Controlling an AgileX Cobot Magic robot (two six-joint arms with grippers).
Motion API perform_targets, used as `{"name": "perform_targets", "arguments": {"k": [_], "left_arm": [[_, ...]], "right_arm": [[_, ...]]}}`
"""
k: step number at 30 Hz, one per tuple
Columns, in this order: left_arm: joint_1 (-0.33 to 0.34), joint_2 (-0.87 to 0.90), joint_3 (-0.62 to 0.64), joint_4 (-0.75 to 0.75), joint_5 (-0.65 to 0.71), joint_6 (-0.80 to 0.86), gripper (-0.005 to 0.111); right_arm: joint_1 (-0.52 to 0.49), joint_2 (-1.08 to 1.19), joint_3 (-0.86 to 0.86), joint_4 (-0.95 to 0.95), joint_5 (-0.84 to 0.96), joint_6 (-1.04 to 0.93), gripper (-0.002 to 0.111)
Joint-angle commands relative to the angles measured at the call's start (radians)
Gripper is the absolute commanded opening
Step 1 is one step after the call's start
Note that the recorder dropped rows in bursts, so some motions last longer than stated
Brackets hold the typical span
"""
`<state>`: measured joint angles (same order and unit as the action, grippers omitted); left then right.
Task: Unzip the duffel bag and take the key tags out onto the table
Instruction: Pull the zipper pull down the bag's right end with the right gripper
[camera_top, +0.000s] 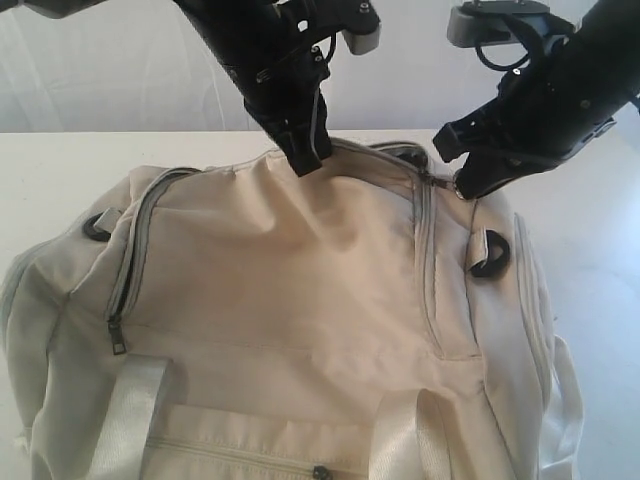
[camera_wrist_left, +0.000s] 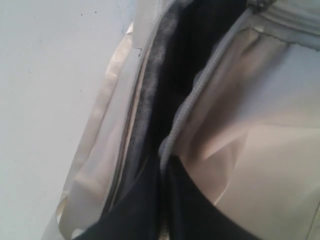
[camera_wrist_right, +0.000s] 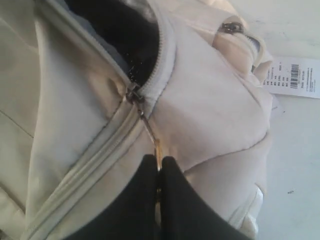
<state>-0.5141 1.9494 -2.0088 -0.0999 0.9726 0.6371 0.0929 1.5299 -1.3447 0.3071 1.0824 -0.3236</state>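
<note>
- White handles (camera_top: 128, 410) lie closest, on the front of the duffel bag (camera_top: 290, 270), which sits on the table (camera_top: 50, 170).
- The left gripper (camera_top: 307, 152) has its jaws pressed together on the bag's cloth, right beside the zipper (camera_wrist_left: 187, 110). It likely holds the cloth tight so the zipper can slide.
- The right gripper (camera_wrist_right: 159, 171) pinches the thin zipper pull (camera_wrist_right: 148, 127), jaws squeezed on it, ready to tug.
- The zipper is partly open. A dark gap (camera_wrist_right: 120, 30) shows just past the slider (camera_wrist_right: 133, 95).
- The key tags are not in sight. They are probably inside the bag, below both grippers.
</note>
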Motion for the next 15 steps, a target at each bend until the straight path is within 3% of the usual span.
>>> {"name": "perform_targets", "arguments": {"k": [1,15], "left_arm": [[0.013,-0.022,-0.006,0.04,0.011,-0.039,0.0],[0.013,0.013,-0.006,0.036,-0.021,-0.098,0.0]], "right_arm": [[0.026,-0.059,0.01,-0.022,0.053,-0.015,0.0],[0.037,-0.22,0.146,-0.017,0.036,-0.015,0.0]]}}
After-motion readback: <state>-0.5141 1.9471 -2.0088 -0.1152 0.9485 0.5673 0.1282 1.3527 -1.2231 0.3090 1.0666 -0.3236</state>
